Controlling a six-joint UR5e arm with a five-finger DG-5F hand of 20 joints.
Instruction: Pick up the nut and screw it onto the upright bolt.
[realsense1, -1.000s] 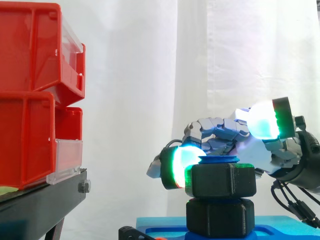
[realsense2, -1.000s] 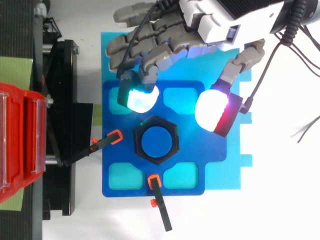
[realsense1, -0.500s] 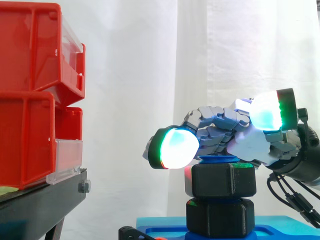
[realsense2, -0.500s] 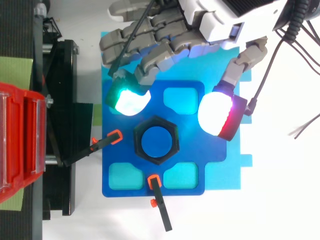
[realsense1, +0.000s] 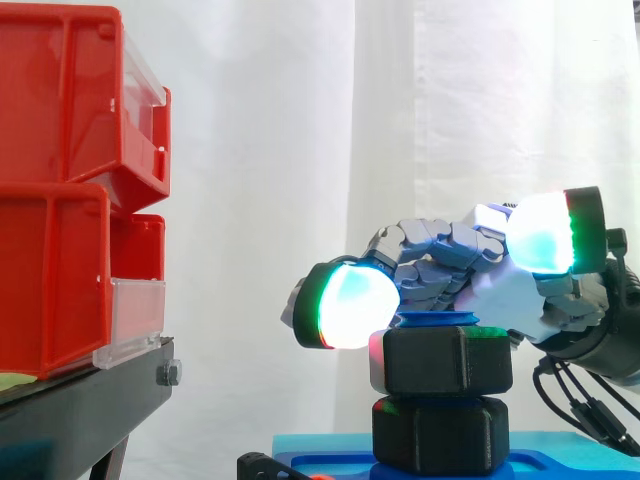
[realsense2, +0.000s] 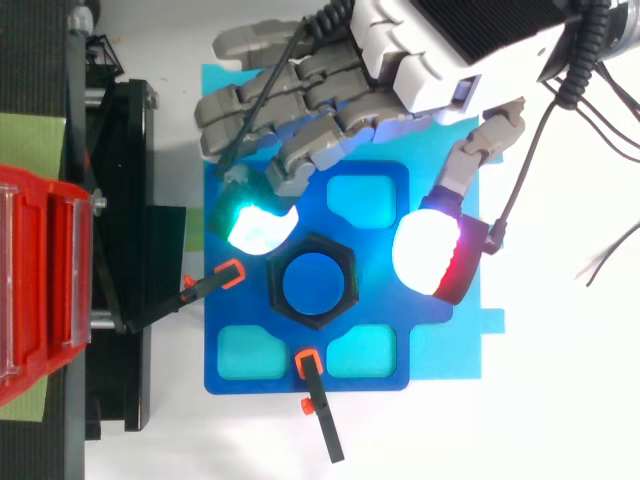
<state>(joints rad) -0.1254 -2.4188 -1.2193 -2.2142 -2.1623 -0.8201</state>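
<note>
The nut is seated on the bolt; the hand is held open at its twelve o'clock, fingers spread, nothing grasped.

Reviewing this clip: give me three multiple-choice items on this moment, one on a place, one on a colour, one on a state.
1. Where is the nut? A in a red bin; B around the bolt; C on the black stand.
2. What colour is the bolt's top? A blue; B red; C white.
3. How is the hand? A open, pads flanking the nut; B a closed fist; C curled round a bin.
Answers: B, the top view shows its hex ring round the bolt; A, that face is blue; A, the glowing pads sit either side of the nut.
</note>
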